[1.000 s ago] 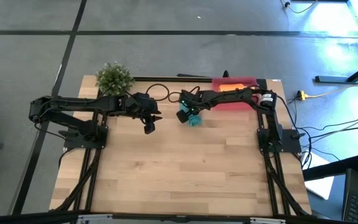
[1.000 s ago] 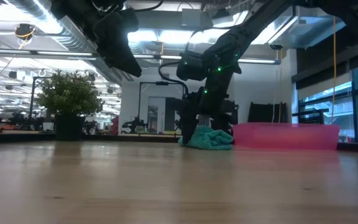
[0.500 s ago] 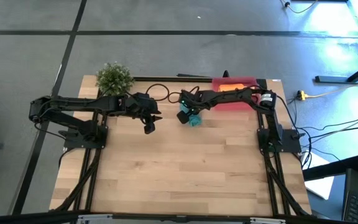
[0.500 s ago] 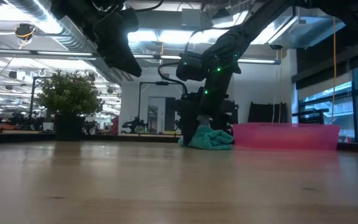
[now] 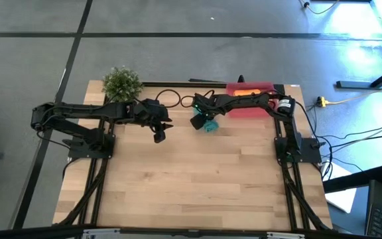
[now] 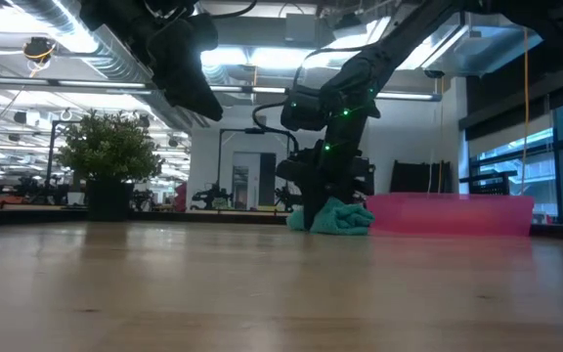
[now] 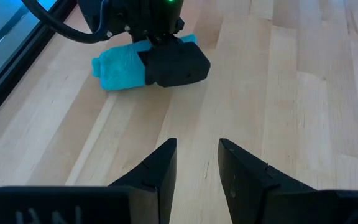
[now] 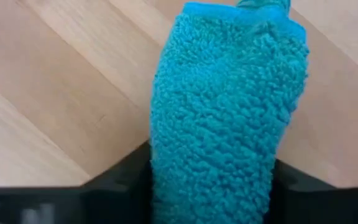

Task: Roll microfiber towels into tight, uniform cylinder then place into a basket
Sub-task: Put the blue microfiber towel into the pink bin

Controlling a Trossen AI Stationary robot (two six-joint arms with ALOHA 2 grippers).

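While the right claw (image 5: pixel 203 122) pinched the rolled teal towel (image 5: pixel 208 125) low over the surface (image 5: pixel 197 179), the roll sat just beside the basket (image 5: pixel 252 109), on the side away from that arm's base. An orange towel (image 5: pixel 244 93) already lay in the basket. The left claw (image 5: pixel 159 135) hung near the plant (image 5: pixel 122 83), fingers (image 7: pixel 159 168) slightly spread, holding nothing, well apart from the roll. In the right wrist view the roll (image 8: pixel 225 112) filled the gap between both fingers. My read: the step was carrying the roll into the basket. To do it well, keep the pinch firm across the roll's middle so it doesn't unwind, lift clear of the basket's wall, set it down parallel to the orange one, then release only once it rests on the bottom.
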